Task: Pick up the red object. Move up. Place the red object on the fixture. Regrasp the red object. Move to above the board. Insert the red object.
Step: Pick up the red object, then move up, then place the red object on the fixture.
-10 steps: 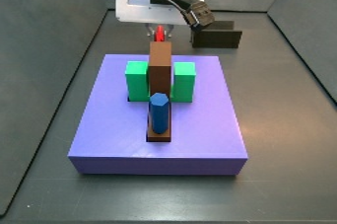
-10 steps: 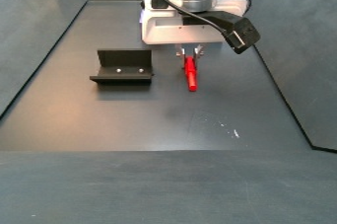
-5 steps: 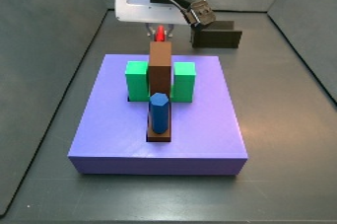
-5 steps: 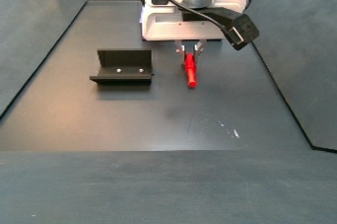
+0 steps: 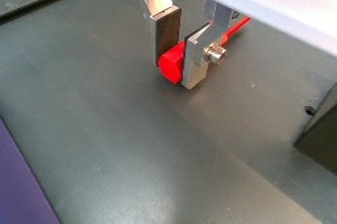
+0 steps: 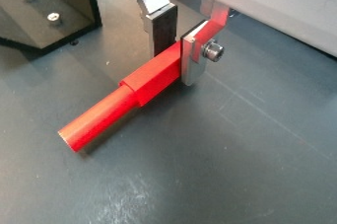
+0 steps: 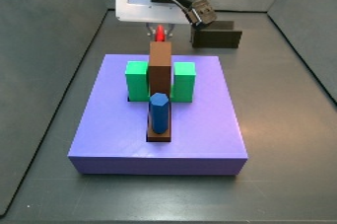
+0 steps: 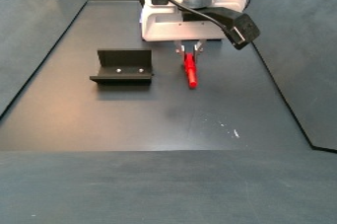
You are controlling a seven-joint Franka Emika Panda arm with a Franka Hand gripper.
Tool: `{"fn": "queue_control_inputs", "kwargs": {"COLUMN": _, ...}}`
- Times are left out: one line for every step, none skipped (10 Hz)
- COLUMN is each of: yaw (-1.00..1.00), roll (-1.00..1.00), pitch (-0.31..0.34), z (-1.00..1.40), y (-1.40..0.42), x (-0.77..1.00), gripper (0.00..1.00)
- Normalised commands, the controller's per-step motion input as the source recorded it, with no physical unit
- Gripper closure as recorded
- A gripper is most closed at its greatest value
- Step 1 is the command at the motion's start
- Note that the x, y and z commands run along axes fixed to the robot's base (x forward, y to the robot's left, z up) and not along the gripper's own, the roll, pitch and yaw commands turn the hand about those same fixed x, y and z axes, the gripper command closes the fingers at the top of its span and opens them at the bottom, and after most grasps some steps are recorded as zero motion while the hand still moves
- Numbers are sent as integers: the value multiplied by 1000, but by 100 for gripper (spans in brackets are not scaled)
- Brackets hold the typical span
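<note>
The red object (image 6: 121,101) is a slender red peg lying flat on the dark floor. It also shows in the other wrist view (image 5: 171,66) and in both side views (image 8: 191,71) (image 7: 160,34). My gripper (image 6: 178,52) is low over one end of it, with the silver fingers (image 5: 198,56) on either side and the pads pressed against it. The gripper shows in both side views (image 8: 192,49) (image 7: 160,28). The fixture (image 8: 122,67) (image 7: 216,37) stands apart on the floor, empty. The board (image 7: 118,134) lies in front of the gripper.
On the board stand two green blocks (image 7: 138,80), a tall brown bar (image 7: 160,65) and a blue cylinder (image 7: 158,112). Grey walls (image 8: 53,40) enclose the floor on the sides. A corner of the fixture (image 6: 46,11) shows close to the gripper.
Hardly anything differs. The gripper stays low around the red object's end, and the object lies in the same place on the floor.
</note>
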Motion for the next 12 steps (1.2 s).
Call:
{"fn": "queue_control_inputs", "kwargs": {"yaw": 0, "roll": 0, "pitch": 0, "z": 0, "y": 0, "x": 0, "gripper": 100}}
{"fn": "queue_control_inputs", "kwargs": {"yaw": 0, "roll": 0, "pitch": 0, "z": 0, "y": 0, "x": 0, "gripper": 100}}
{"fn": "queue_control_inputs", "kwargs": {"yaw": 0, "roll": 0, "pitch": 0, "z": 0, "y": 0, "x": 0, "gripper": 100}}
{"fn": "queue_control_inputs", "kwargs": {"yaw": 0, "roll": 0, "pitch": 0, "z": 833, "y": 0, "x": 0, "gripper": 100}}
{"fn": "queue_control_inputs", "kwargs": {"yaw": 5, "roll": 4, "pitch": -12, "z": 844, "y": 39, "x": 31, "gripper": 100}}
{"fn": "queue_control_inputs", "kwargs": {"yaw": 6, "roll": -2, "pitch": 17, "z": 690, "y": 31, "x": -17, "gripper": 100}}
{"fn": "queue_control_inputs", "kwargs": {"yaw": 4, "roll": -14, "pitch": 0, "z": 382, "y": 19, "x": -19, "gripper": 100}}
{"fn": "queue_control_inputs", "kwargs": {"yaw": -9, "roll": 0, "pitch": 0, "z": 0, "y": 0, "x": 0, "gripper": 100}}
{"fn": "queue_control_inputs", "kwargs": {"yaw": -346, "roll": -43, "pitch": 457, "z": 34, "y": -71, "x": 489, "gripper": 100}}
{"fn": "queue_control_inputs", "kwargs": {"yaw": -674, "roll": -651, "pitch": 231, "z": 223, "y": 0, "x": 420, "gripper": 100}}
{"fn": "queue_control_inputs", "kwargs": {"yaw": -497, "roll": -917, "pitch": 100, "z": 234, "y": 11, "x": 380, "gripper": 100}}
{"fn": "queue_control_inputs", "kwargs": {"yaw": -371, "roll": -1000, "pitch": 0, "z": 246, "y": 26, "x": 400, "gripper": 100}}
